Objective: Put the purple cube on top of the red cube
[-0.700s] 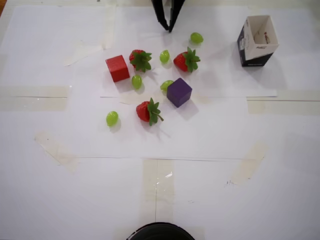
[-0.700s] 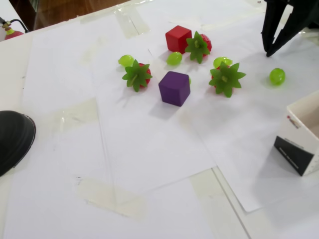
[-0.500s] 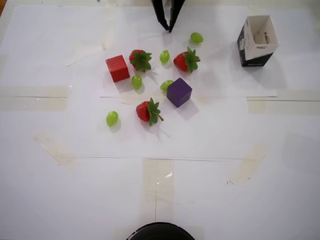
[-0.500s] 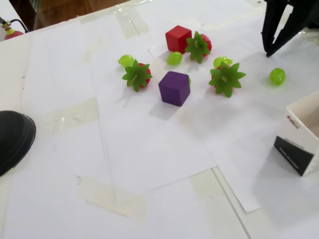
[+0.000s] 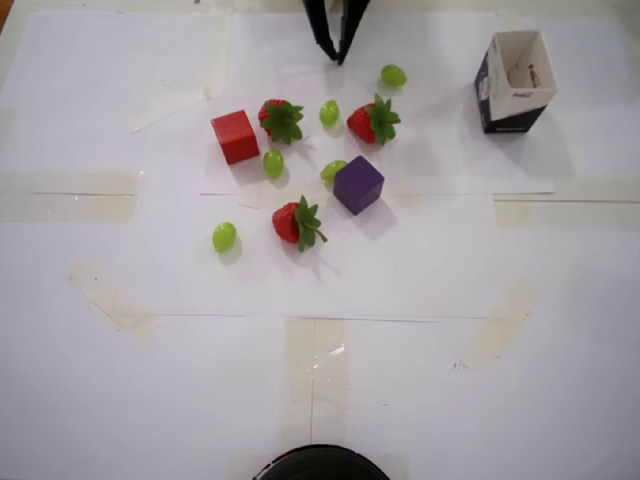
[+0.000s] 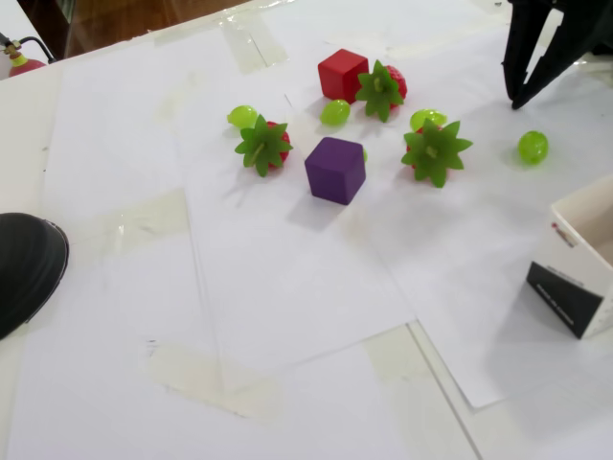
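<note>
White paper-covered table (image 5: 420, 380) — open carton (image 5: 514, 80), contents unclear — tool (image 5: 337, 55) fingertips nearly together, empty.

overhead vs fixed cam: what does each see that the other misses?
Overhead only: the inside of the open-topped white-and-black carton, and five small green grapes; the fixed view shows four clearly.

Fixed only: wooden floor at top left, and a side face of the matte dark-purple cube.

Both: purple cube, matte bright-red cube, three strawberries, black claw.
</note>
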